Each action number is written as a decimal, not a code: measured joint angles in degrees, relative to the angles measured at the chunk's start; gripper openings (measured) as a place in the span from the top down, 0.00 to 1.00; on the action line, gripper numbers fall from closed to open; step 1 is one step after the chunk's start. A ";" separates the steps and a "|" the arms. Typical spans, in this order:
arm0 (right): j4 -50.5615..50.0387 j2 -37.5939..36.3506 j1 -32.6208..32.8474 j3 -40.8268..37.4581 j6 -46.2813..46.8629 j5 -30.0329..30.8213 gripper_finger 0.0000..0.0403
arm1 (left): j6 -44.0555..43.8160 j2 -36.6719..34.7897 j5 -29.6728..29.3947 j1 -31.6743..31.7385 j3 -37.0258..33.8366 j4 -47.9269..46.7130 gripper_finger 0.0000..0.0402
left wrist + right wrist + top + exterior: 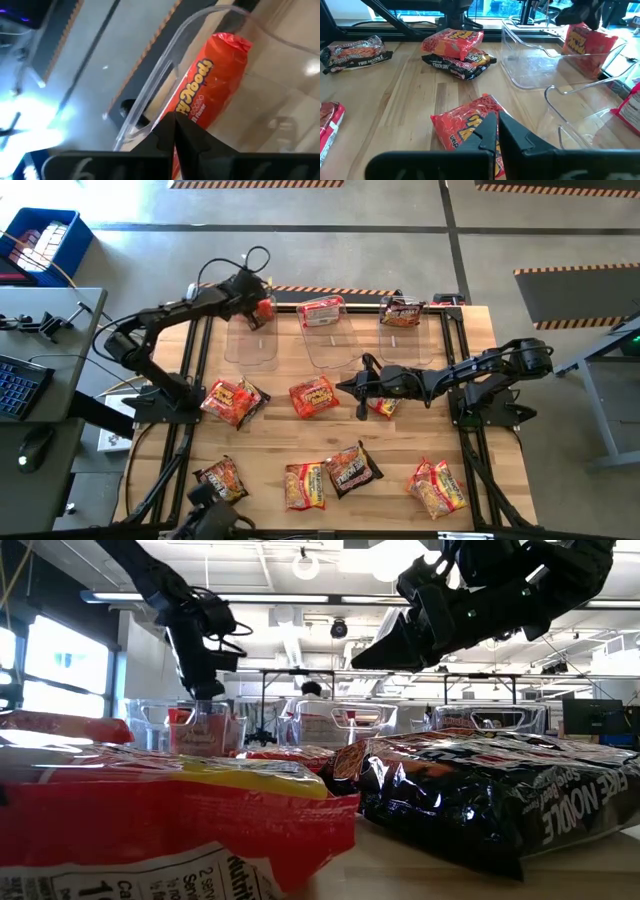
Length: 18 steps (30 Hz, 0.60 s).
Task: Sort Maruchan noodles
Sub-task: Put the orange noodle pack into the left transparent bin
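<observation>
While overhead hides it, left gripper [173,131] is shut by an orange packet [212,85] wrist-side.

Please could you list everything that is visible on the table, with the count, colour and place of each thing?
clear plastic bins: three, transparent, in a row at the table's far edge
flat plastic noodle packets in bins: three, one per bin; orange-red left, red-and-white middle, dark right
loose crinkly noodle packets: at least eight, orange-red or dark, scattered on the wooden table
left gripper: one, dark, shut, at the left bin's packet
right gripper: one, dark, shut, over the table's middle
</observation>
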 joint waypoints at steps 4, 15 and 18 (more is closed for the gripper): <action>-0.05 0.00 0.02 0.00 -0.05 0.02 1.00 | 0.35 1.07 0.83 1.88 0.22 0.55 0.98; -0.04 0.00 0.01 0.00 -0.08 0.02 1.00 | 5.85 1.16 0.61 1.87 0.17 1.25 0.74; -0.04 0.00 0.02 0.00 -0.11 0.02 1.00 | 5.86 1.16 0.90 1.83 0.17 1.09 0.69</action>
